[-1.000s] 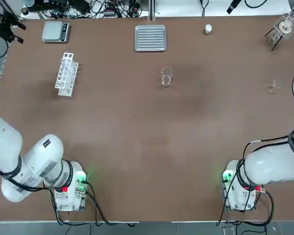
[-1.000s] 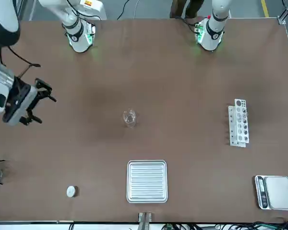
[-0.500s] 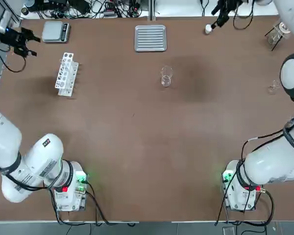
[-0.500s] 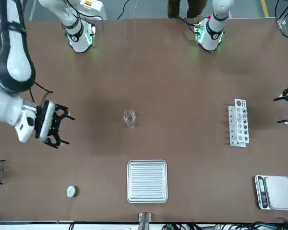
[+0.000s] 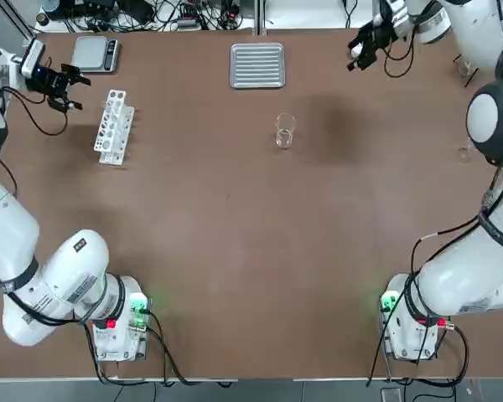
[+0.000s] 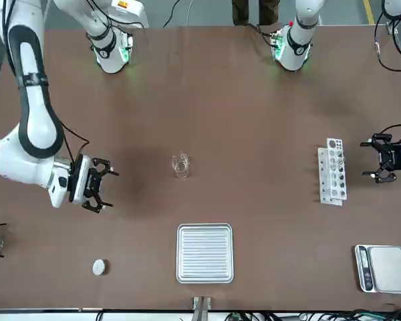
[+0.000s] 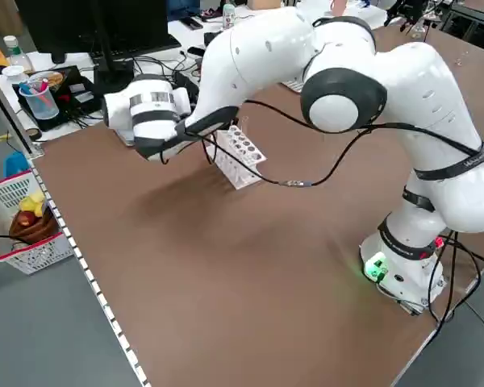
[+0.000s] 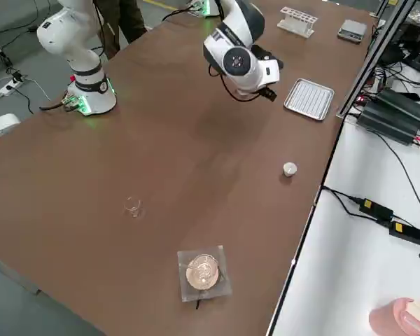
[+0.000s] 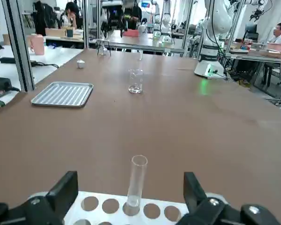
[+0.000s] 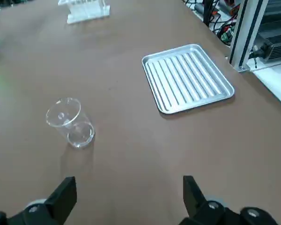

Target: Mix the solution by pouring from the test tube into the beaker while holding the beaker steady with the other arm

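Note:
The beaker (image 5: pixel 284 131) (image 6: pixel 180 165) is small clear glass and stands upright alone in mid-table. A clear test tube (image 9: pixel 137 179) stands in the white rack (image 5: pixel 113 126) (image 6: pixel 332 170) at the far left. My left gripper (image 5: pixel 57 77) (image 9: pixel 129 183) is open, level with the rack and just outside it, the tube straight ahead between its fingers (image 9: pixel 61 194). My right gripper (image 5: pixel 365 46) (image 6: pixel 97 184) (image 10: pixel 127 187) is open, hovering to the right of the beaker (image 10: pixel 70 122) and a little past it, holding nothing.
A ribbed metal tray (image 5: pixel 257 64) lies beyond the beaker at the far edge. A scale (image 5: pixel 95 53) sits in the far left corner. On the right side are a white cap (image 6: pixel 99 267), a tiny glass piece (image 8: pixel 132 206) and a flask on a stand (image 8: pixel 203 271).
Both arms have swung in over the table. The left gripper moved right toward the rack. The right gripper moved in from the far right toward the beaker.

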`<act>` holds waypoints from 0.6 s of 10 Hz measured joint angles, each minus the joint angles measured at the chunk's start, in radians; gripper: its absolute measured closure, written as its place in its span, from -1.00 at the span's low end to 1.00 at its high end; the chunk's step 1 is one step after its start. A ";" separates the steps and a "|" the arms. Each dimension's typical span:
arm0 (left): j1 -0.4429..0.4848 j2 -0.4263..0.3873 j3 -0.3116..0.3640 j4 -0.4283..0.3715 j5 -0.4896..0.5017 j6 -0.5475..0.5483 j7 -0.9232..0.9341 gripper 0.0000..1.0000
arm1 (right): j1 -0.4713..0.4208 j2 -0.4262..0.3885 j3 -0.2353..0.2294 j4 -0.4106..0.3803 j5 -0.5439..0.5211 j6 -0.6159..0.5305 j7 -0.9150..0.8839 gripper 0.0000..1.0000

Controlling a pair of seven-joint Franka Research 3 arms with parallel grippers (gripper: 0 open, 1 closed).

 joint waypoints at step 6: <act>-0.003 0.160 0.000 0.002 -0.164 -0.002 0.025 -0.73 | 0.010 0.173 0.031 -0.035 0.292 0.001 -0.297 -0.99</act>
